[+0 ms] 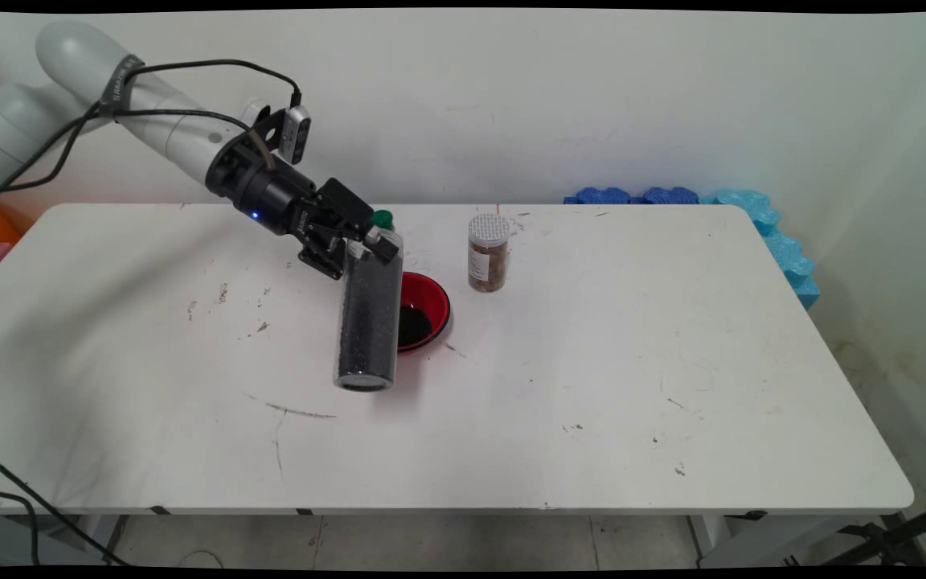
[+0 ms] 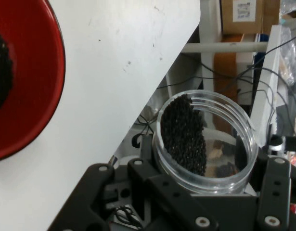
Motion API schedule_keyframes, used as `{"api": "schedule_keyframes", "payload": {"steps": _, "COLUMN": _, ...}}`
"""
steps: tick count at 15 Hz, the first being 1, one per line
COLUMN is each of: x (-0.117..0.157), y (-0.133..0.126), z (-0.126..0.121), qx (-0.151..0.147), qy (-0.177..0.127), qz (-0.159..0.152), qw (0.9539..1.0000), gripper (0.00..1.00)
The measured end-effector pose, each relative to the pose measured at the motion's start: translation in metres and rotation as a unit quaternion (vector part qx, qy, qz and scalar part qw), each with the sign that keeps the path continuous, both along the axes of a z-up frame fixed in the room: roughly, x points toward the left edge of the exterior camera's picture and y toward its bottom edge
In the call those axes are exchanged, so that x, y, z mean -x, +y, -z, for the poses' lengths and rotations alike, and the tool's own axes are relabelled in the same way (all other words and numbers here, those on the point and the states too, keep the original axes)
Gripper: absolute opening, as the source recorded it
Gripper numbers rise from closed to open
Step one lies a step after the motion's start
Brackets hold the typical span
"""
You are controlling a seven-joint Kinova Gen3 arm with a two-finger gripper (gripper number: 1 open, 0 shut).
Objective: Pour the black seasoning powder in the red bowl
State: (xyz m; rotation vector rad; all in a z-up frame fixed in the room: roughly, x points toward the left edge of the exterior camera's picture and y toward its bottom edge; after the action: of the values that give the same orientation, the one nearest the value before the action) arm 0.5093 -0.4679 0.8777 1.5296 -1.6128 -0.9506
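Black two-finger gripper (image 1: pixel 365 241), hard plastic linkage, clamped across the upper end of a tall clear plastic cylinder jar (image 1: pixel 367 318); fingers closed against its sides. Jar smooth-walled, round, w/ threaded open mouth (image 2: pixel 204 139) in hand view, partly filled w/ fine black granules (image 2: pixel 184 134). It hangs near upright above the white tabletop (image 1: pixel 592 386), just left of a glossy red bowl (image 1: pixel 428 310). Bowl shallow, round, holds a dark pile of the same black grains. Small green cap (image 1: pixel 383 218) behind gripper. Further rt, apart: short clear jar (image 1: pixel 488 252), perforated whitish lid, brown contents, upright.
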Motion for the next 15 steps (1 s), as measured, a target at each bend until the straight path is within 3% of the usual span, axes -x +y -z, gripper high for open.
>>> {"api": "schedule_keyframes", "payload": {"steps": 6, "x": 0.001, "y": 0.002, "z": -0.007, "qx": 0.058, "qy": -0.01, "qz": 0.022, "qw": 0.998, "gripper": 0.0}}
{"api": "schedule_keyframes", "payload": {"steps": 15, "x": 0.003, "y": 0.009, "z": -0.026, "qx": 0.14, "qy": -0.019, "qz": 0.05, "qw": 0.9887, "gripper": 0.0}}
